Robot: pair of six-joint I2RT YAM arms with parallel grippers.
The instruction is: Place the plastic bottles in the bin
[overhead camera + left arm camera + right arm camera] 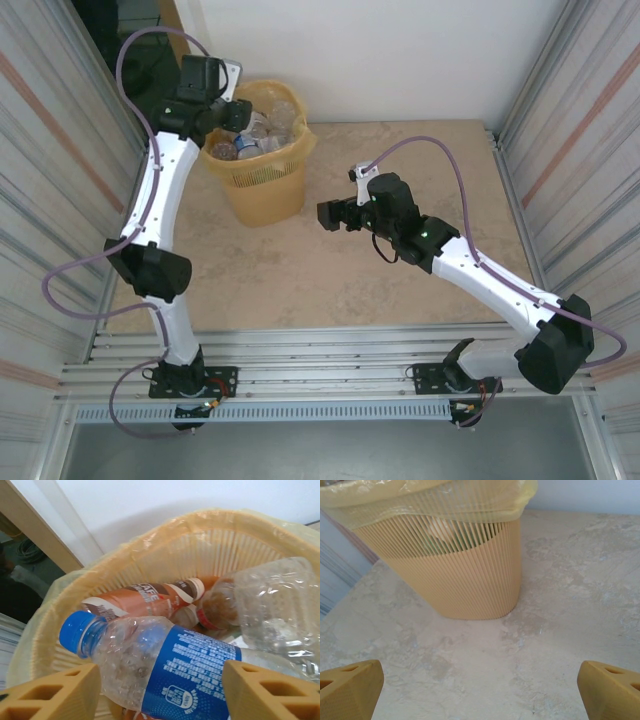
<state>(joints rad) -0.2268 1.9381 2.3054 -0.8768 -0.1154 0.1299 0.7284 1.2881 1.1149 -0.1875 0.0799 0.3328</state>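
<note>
The yellow-orange bin [268,185] stands at the back left of the table, with several plastic bottles [262,135] piled inside. My left gripper [226,112] hovers over its rim [210,522]. In the left wrist view its fingers stand apart, and a clear bottle with a blue label and cap [192,672] lies slantwise across the gap of the left gripper [160,692], its far end passing behind the right finger. Beyond it lie a brown-labelled bottle [145,600] and a crumpled clear one [280,605]. My right gripper [326,215] is wide open over bare table [480,690], facing the bin [460,580].
Ribbed metal walls close in the table on both sides, and a white wall runs along the back. The beige stone tabletop [400,280] stretches between the bin and the right arm. A metal rail runs along the near edge by the arm bases.
</note>
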